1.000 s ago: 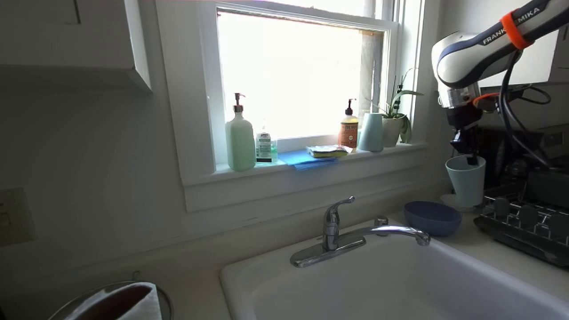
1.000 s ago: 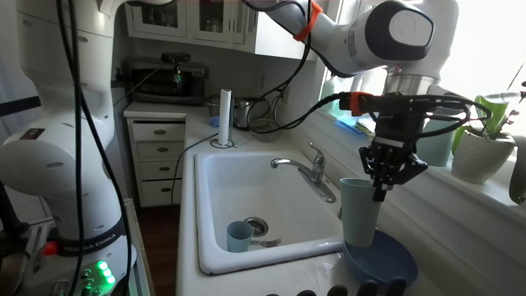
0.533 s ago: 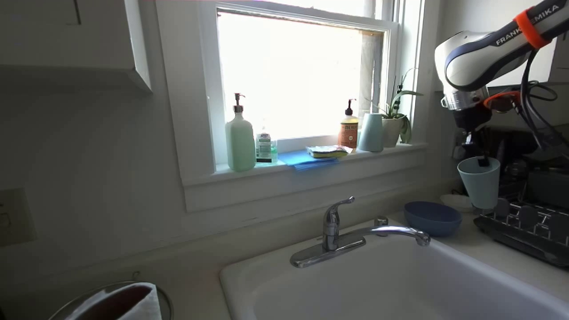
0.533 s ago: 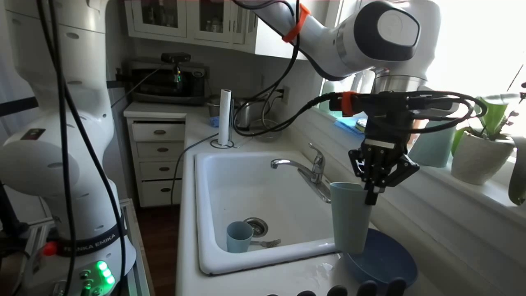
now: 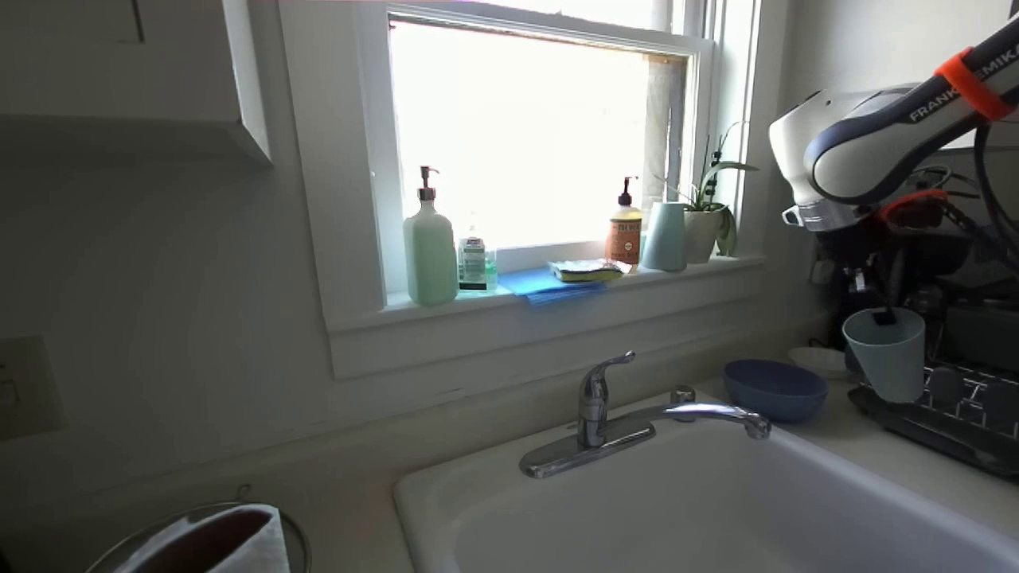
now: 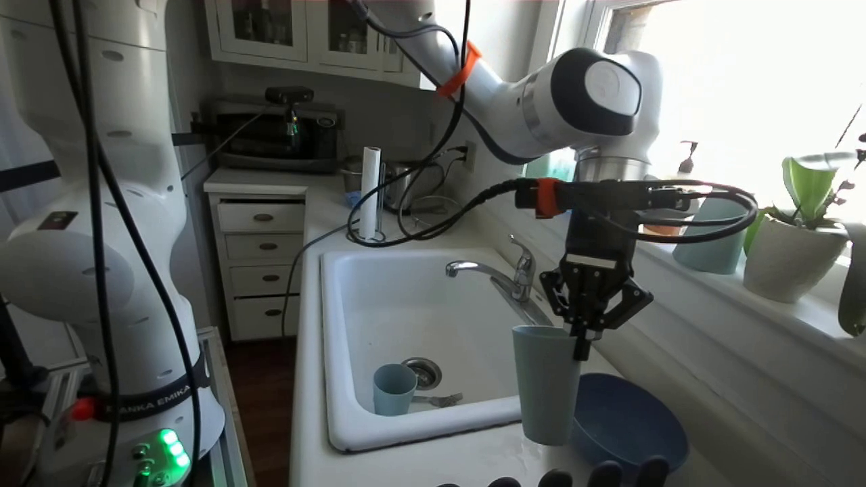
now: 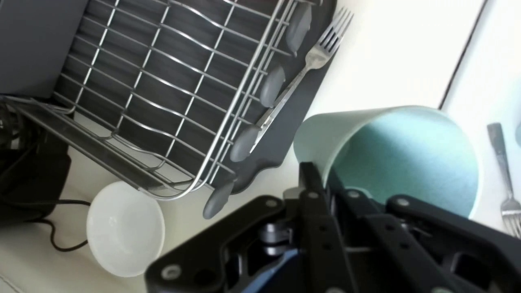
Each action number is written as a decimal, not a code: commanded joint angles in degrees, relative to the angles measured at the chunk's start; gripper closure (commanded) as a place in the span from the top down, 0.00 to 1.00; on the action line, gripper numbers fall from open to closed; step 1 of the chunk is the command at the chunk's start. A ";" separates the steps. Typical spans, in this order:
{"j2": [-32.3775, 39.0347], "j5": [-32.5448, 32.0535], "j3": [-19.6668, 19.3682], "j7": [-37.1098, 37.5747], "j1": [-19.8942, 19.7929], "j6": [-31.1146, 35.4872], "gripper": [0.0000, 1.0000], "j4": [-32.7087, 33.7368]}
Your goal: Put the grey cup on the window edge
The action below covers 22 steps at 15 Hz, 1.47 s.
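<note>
A pale grey-green cup hangs from my gripper, nearly upright in both exterior views (image 5: 893, 366) (image 6: 545, 396). My gripper (image 6: 580, 343) is shut on the cup's rim, one finger inside and one outside, as the wrist view (image 7: 322, 179) shows. The cup is in the air above the counter, between the sink and the dish rack, apart from the window edge (image 5: 716, 284). A similar cup (image 5: 665, 239) stands upside down on that edge, beside the potted plant. Another similar cup (image 6: 394, 391) stands in the sink.
A blue bowl (image 6: 629, 419) sits on the counter behind the held cup. The dish rack (image 7: 163, 81) and a white bowl (image 7: 126, 228) are close by. The faucet (image 5: 593, 410) rises at the sink. Soap bottles (image 5: 431, 247), a sponge (image 5: 585, 271) and a plant pot (image 5: 702, 237) line the window edge.
My gripper has moved down and away from the window with the cup still held. The cup has dropped lower over the counter. The other cups have not moved.
</note>
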 commanded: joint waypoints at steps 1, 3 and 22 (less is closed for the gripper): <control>-6.29 -6.67 1.00 -3.29 0.84 4.89 0.01 -10.69; -8.14 -10.58 1.34 -3.40 1.18 7.73 0.01 -14.73; -10.99 -49.71 3.79 23.86 3.13 30.89 0.01 -35.60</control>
